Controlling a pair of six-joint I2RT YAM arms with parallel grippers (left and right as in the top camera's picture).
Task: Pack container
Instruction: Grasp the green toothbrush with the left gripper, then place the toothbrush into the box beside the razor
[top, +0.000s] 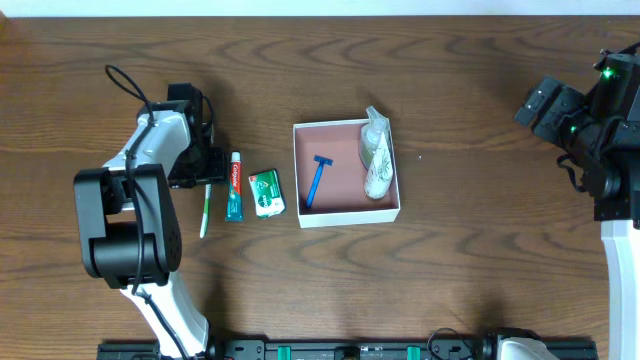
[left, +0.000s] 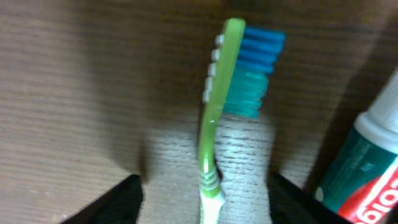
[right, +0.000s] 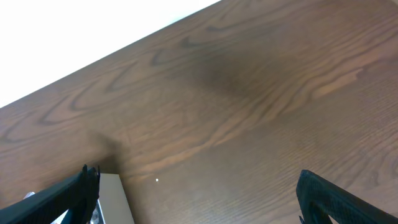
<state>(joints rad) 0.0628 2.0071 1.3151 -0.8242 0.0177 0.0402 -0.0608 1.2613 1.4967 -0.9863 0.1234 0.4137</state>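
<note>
Dark wood-grain tabletop (top: 470, 280) fills the overhead view, with nothing of the room beyond it. At frame centre sits the container (top: 350, 216), holding a razor (top: 318, 180) and a bottle (top: 375, 155). The right fingers (right: 62, 196), at far right, gape empty. The left fingers (left: 124, 199) are spread either side of the toothbrush (left: 214, 112), not yet clamped. Its long axis runs top-to-bottom, and the container lies rightward past the toothpaste (top: 234, 188) and soap packet (top: 266, 193).

Black fingers (left: 122, 203), white-and-black left arm (top: 158, 138)
</note>
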